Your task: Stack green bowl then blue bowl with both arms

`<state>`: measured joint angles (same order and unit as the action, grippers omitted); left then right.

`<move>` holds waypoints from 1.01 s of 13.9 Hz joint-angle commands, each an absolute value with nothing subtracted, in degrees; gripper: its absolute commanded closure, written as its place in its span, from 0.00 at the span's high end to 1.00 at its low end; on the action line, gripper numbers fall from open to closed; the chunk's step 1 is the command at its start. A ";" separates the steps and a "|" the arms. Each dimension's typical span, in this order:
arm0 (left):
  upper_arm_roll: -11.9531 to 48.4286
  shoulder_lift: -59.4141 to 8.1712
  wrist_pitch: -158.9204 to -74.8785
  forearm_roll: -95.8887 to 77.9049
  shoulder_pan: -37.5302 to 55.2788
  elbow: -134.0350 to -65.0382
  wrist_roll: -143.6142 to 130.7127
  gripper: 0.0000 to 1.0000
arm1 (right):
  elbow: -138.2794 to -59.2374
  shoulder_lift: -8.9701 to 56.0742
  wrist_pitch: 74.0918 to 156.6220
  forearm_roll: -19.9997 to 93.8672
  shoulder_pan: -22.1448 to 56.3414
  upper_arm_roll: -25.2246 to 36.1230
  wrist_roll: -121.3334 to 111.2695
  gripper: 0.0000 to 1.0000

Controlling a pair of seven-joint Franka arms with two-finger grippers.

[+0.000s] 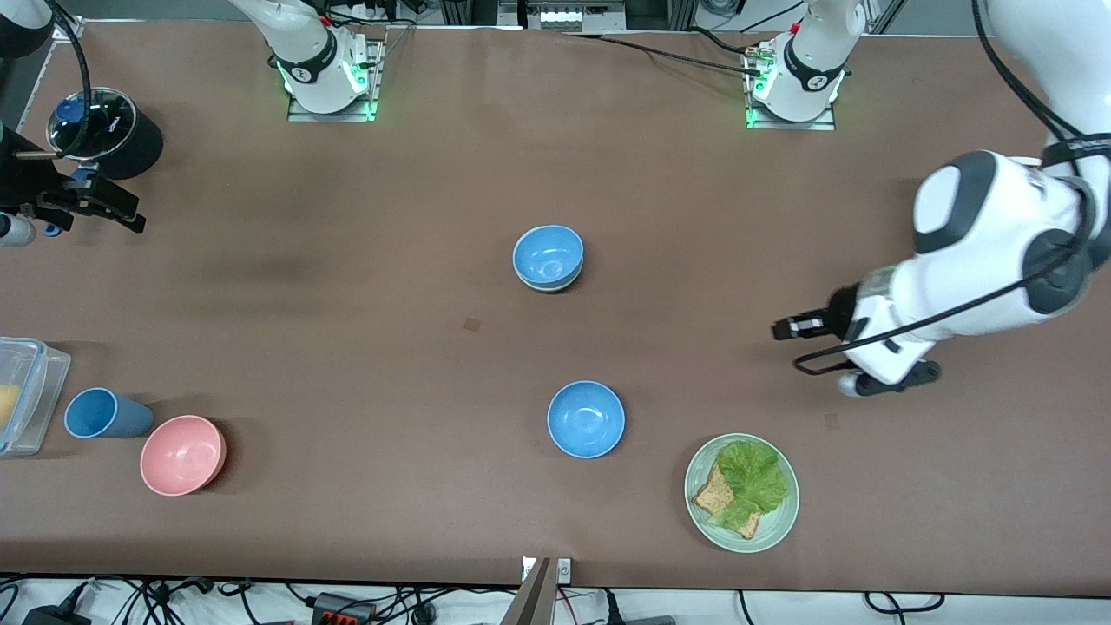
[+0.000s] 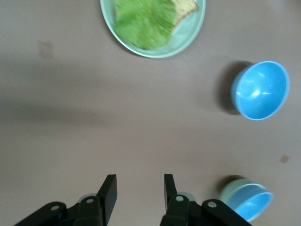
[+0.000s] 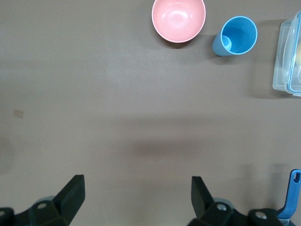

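Observation:
One blue bowl (image 1: pixel 548 253) sits nested in the green bowl (image 1: pixel 566 284) at the table's middle; only the pale green rim shows. The stack also shows in the left wrist view: the blue bowl (image 2: pixel 251 203) and the green bowl (image 2: pixel 230 190) under it. A second blue bowl (image 1: pixel 586 418) stands alone, nearer the front camera (image 2: pixel 260 89). My left gripper (image 1: pixel 785 329) is open and empty over bare table toward the left arm's end (image 2: pixel 139 188). My right gripper (image 1: pixel 113 208) is wide open and empty over the right arm's end (image 3: pixel 136 188).
A green plate (image 1: pixel 700 503) with lettuce and bread lies near the front edge. A pink bowl (image 1: pixel 182 454), a blue cup (image 1: pixel 104 413) and a clear lidded container (image 1: pixel 26 395) stand at the right arm's end.

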<state>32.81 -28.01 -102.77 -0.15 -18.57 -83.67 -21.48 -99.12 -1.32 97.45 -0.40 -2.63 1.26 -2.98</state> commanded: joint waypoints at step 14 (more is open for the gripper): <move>11.16 -5.63 -96.43 0.97 -10.11 -96.59 -3.33 1.00 | -99.23 -2.11 97.12 -1.05 -2.55 1.14 -2.90 1.00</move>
<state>12.32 -7.58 -97.08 -0.01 -11.17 -94.17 -3.07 -99.07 -1.33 97.51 -0.40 -2.63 1.26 -2.98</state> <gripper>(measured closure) 0.370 0.000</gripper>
